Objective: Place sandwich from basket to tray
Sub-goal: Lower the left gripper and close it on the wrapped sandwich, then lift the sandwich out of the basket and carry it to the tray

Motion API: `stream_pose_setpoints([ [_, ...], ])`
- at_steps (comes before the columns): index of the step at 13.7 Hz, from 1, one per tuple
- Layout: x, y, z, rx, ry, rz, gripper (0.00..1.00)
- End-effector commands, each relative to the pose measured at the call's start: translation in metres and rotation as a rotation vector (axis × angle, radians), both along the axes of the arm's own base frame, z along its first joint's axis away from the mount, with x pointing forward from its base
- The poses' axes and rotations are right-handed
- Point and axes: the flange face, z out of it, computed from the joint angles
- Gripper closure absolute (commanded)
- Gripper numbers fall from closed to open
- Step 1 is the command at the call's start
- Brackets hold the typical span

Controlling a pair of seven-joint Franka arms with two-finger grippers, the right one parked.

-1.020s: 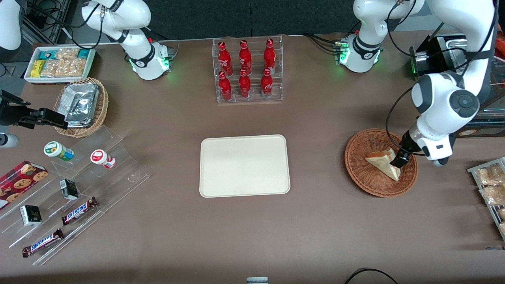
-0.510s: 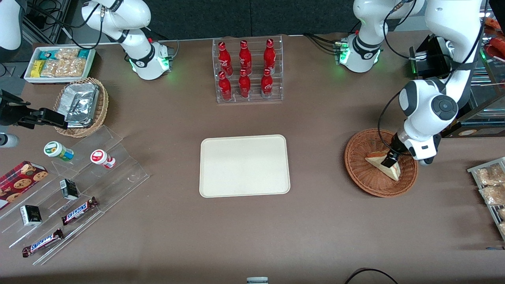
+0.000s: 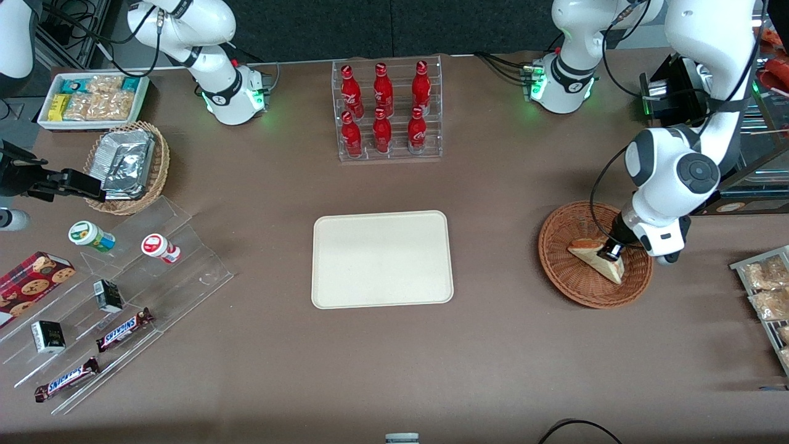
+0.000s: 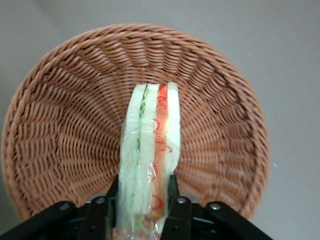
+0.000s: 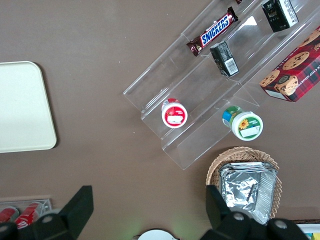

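The sandwich (image 3: 593, 256) is a wrapped wedge of white bread lying in the reddish-brown wicker basket (image 3: 564, 271) toward the working arm's end of the table. The left wrist view shows its edge (image 4: 150, 150) with green and red-orange layers, inside the basket (image 4: 60, 130). My left gripper (image 3: 610, 251) is down in the basket with one finger on each side of the wedge, pressing its wrapper (image 4: 145, 212). The fingertips (image 4: 172, 197) touch the bread's flat faces. The cream tray (image 3: 382, 259) lies flat in the middle of the table, also seen in the right wrist view (image 5: 22, 107).
A clear rack of red bottles (image 3: 387, 111) stands farther from the front camera than the tray. A tan basket of foil packets (image 3: 126, 166), a white snack box (image 3: 92, 102) and clear stepped shelves with snacks (image 3: 111, 296) lie toward the parked arm's end. Packets on a rack (image 3: 767, 296) sit near the basket.
The gripper has shifted slightly toward the tray and come lower onto the sandwich, its fingers closing on the wedge. The sandwich has barely moved in the basket.
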Motion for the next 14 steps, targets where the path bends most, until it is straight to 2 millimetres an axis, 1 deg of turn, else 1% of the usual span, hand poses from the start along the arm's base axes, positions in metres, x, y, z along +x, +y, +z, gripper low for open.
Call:
stream_pose_setpoints([
  [1,0.022,-0.031,0.082,0.013,0.075,-0.054,1.0],
  [2,0.029,-0.041,0.109,0.017,0.103,-0.073,1.0],
  [3,0.035,-0.059,0.137,0.013,0.108,-0.101,1.0],
  [4,0.037,-0.084,0.16,0.008,0.093,-0.129,1.0],
  [5,0.038,-0.112,0.174,-0.003,0.072,-0.17,1.0],
  [6,0.032,-0.145,0.183,-0.013,0.059,-0.218,1.0],
  [9,0.008,-0.246,0.187,0.007,0.03,-0.307,1.0],
  [10,0.006,-0.276,0.182,0.017,0.02,-0.304,1.0],
  [11,0.006,-0.306,0.176,0.025,0.01,-0.311,1.0],
  [12,0.001,-0.342,0.17,0.04,-0.007,-0.338,1.0],
  [13,-0.003,-0.369,0.158,0.054,-0.013,-0.339,1.0],
  [14,-0.007,-0.388,0.141,0.074,-0.011,-0.336,1.0],
])
